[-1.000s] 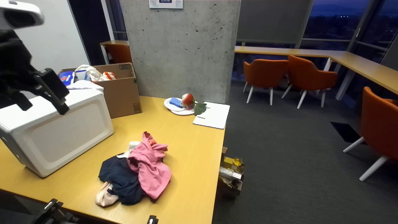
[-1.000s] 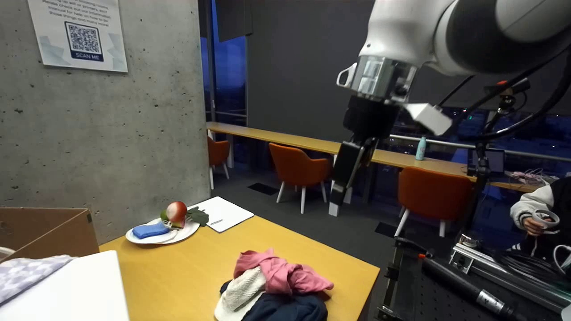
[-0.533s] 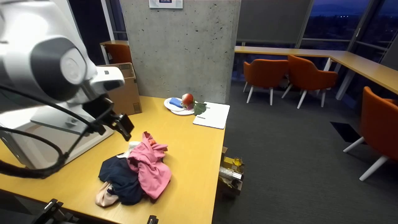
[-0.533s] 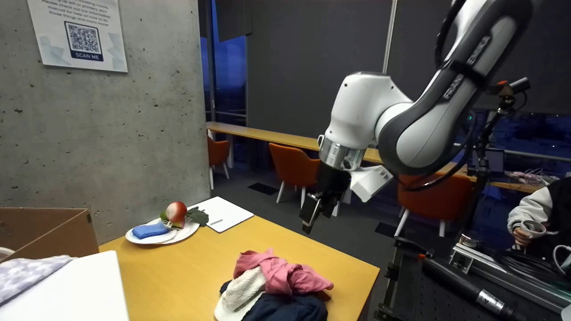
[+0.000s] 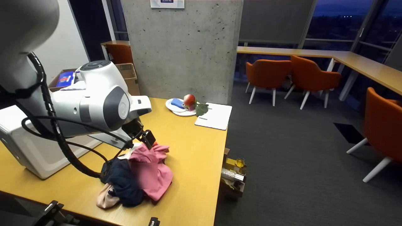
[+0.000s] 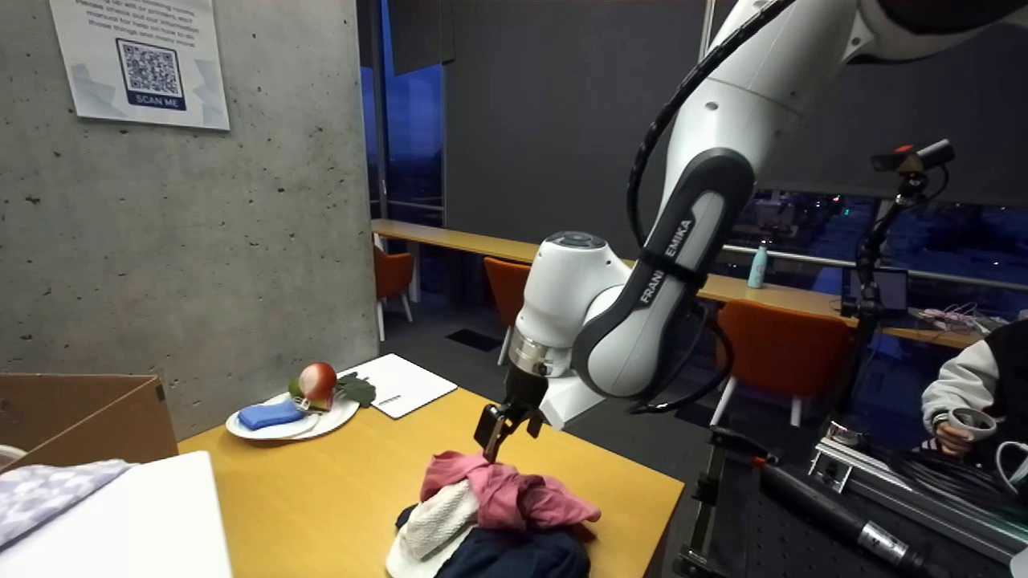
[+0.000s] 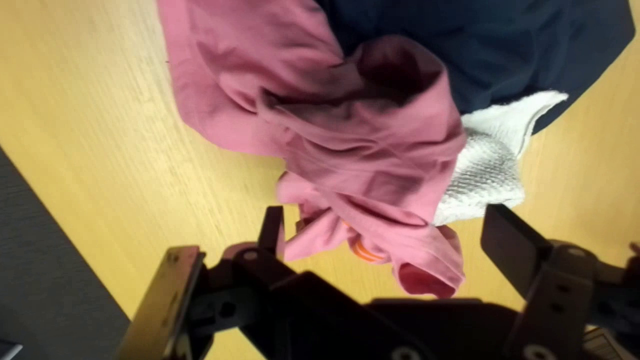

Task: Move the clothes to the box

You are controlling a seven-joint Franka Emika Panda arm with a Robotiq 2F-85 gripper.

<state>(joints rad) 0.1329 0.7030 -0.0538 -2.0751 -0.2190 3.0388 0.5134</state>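
The wrist view alone resolves orange stripes (image 7: 365, 252) among the folds of the pink garment (image 7: 370, 135). A peach cloth (image 5: 106, 197) shows only in an exterior view, against the navy garment (image 5: 124, 185) in the lower left of the frame. The clothes (image 6: 514, 502), a white knit cloth (image 6: 442, 518) among them, lie heaped on the tabletop (image 5: 191, 169), well apart from the cardboard box (image 5: 133, 86). In an exterior view that box stands in the upper left, partly hidden by the arm (image 6: 675, 241), a blue package (image 5: 65, 79) in its left part. A bottle (image 6: 757, 267) and a person (image 6: 992, 381) at the right edge likewise show only in an exterior view.

There the arm slants down from the upper right and bends so the gripper (image 7: 385, 232) points downward at the pink garment. Its fingers (image 7: 511, 247) stand wide apart, holding nothing, on either side of a pink fold; whether a fingertip touches cloth, I cannot tell.
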